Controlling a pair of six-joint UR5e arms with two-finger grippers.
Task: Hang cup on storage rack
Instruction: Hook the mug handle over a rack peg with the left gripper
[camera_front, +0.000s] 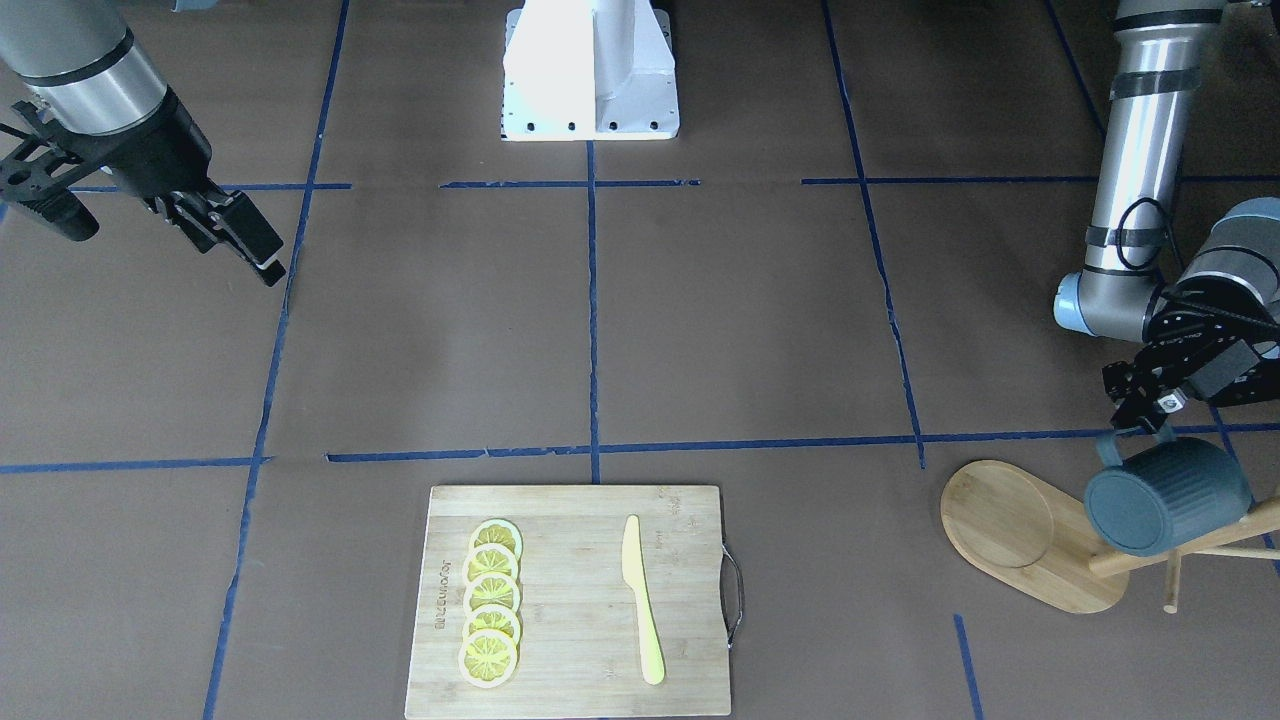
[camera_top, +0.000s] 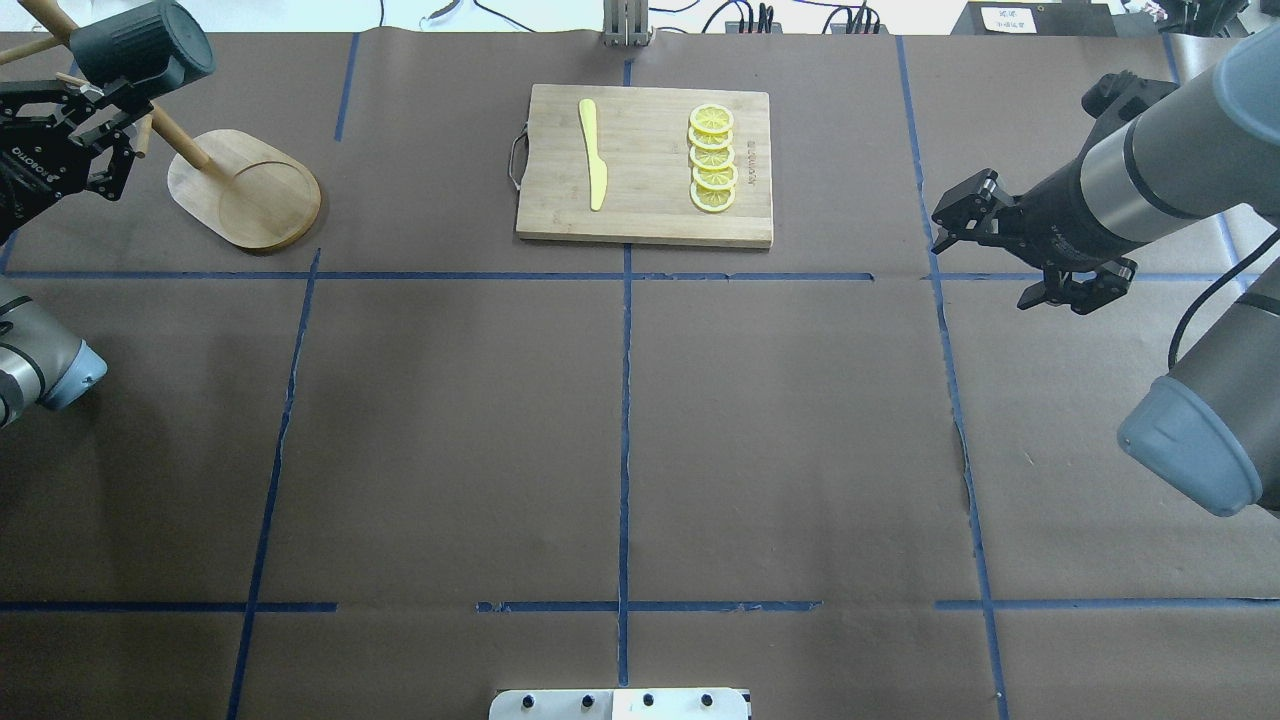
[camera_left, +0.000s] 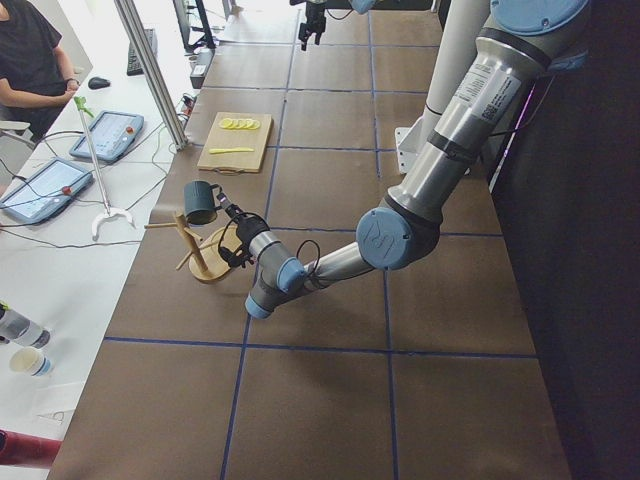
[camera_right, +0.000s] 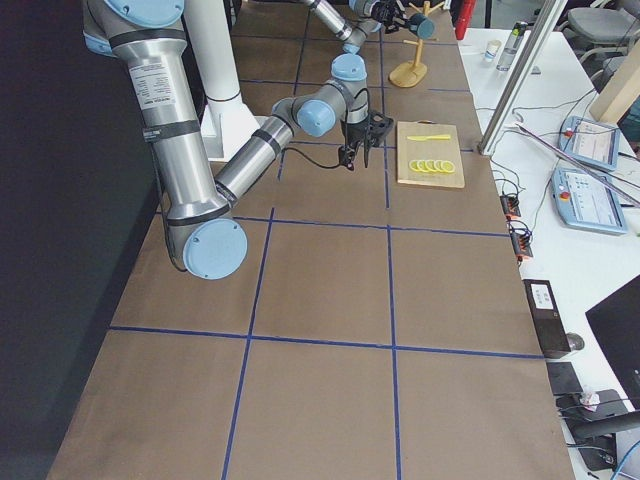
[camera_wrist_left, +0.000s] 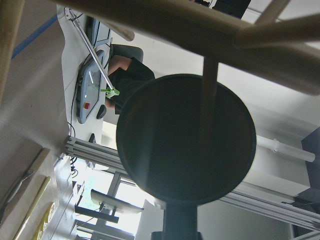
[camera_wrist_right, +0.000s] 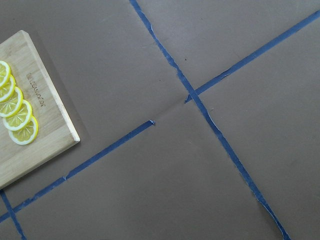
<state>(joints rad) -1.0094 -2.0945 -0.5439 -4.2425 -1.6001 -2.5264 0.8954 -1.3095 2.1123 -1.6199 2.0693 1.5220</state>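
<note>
The hanging looks almost done: the cup sits sideways up against the pegs of the rack, the left gripper clamped on its handle; next, free the handle and back off without tugging it.

- Rectangular bamboo cutting board: lies flat on the brown table covering; metal handle on one short edge.
- Five lemon slices: overlapping row on the board.
- Yellow knife: flat on the board, apart from the slices.
- Blue tape lines: grid across the covering.
</note>
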